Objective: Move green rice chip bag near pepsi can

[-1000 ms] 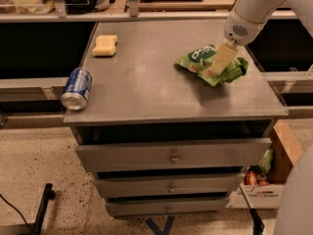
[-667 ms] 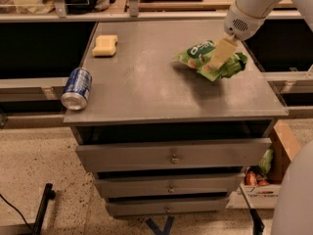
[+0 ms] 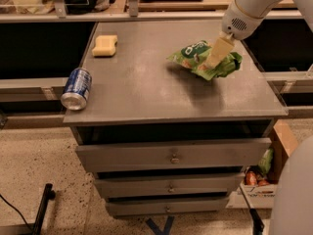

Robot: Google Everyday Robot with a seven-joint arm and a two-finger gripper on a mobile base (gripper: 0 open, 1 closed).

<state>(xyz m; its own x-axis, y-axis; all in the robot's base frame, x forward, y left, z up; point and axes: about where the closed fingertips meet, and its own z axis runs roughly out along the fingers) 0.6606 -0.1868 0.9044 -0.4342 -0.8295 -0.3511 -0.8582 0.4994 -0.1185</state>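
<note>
The gripper (image 3: 215,58) is at the far right of the table (image 3: 146,84), reaching down from the white arm, and it is clamped onto the green chip bag (image 3: 192,53). The bag hangs crumpled from the cream fingers (image 3: 218,49), tilted, with a dark shadow on the table below it, so it looks lifted just clear of the surface. The blue can (image 3: 77,88) lies on its side at the front left corner, silver end toward the camera, well apart from the bag. A yellow sponge (image 3: 105,45) sits at the far left corner
</note>
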